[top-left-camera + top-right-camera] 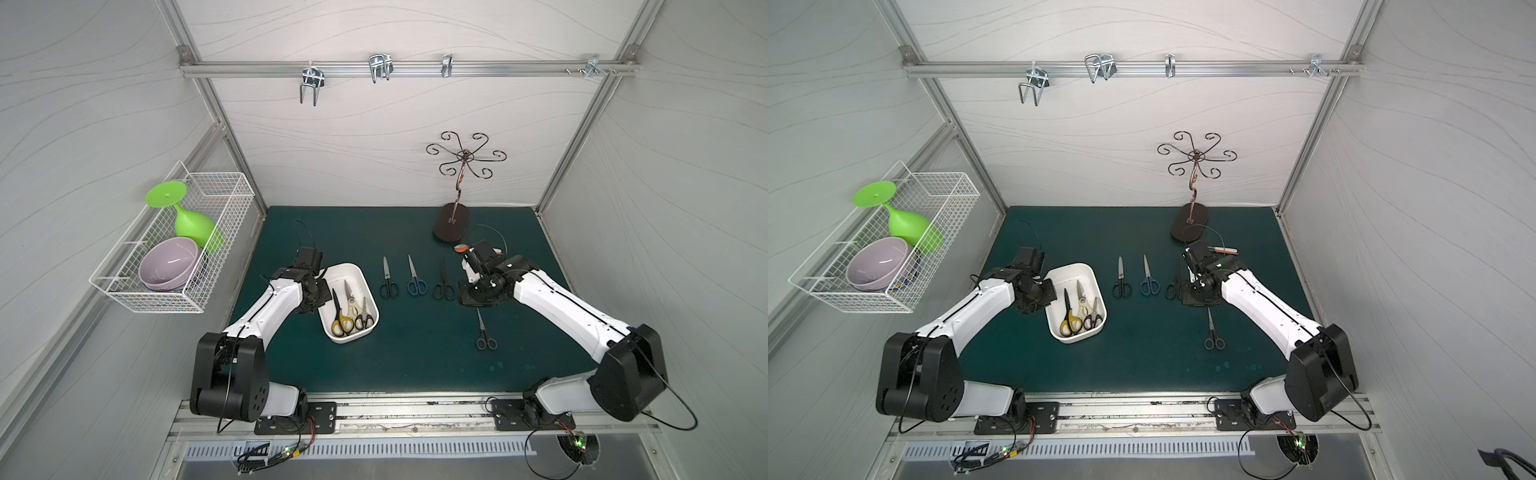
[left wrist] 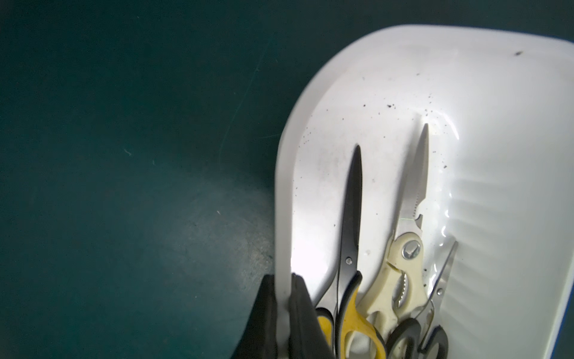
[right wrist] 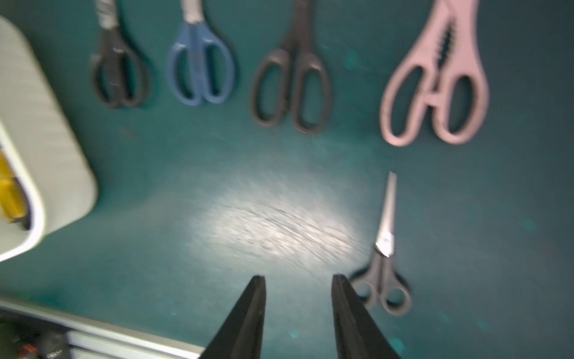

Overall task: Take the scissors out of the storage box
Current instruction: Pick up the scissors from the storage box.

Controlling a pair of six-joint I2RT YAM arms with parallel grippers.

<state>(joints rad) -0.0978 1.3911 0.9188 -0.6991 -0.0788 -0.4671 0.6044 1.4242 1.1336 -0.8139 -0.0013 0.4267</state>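
Left gripper (image 2: 283, 281) is clamped on the left wall of the box (image 1: 351, 274). Right gripper (image 3: 298, 279), jaws parted and empty, hangs over the table (image 3: 279, 186) well right of the box. Three scissors (image 1: 349, 307) lie inside, lengthwise, handles toward the robot. The left arm is nearer but occupied; the right probably must reach across.

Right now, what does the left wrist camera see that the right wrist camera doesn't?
Only the left wrist view: the left gripper pinching the storage box wall, plus the cream shears and small black-handled pair inside. Only the right wrist view: the open, empty right gripper and, on the mat, the black pair, blue pair, dark grey pair, pink pair and small grey pair. Both: the box, the yellow-handled scissors in it, the green mat.
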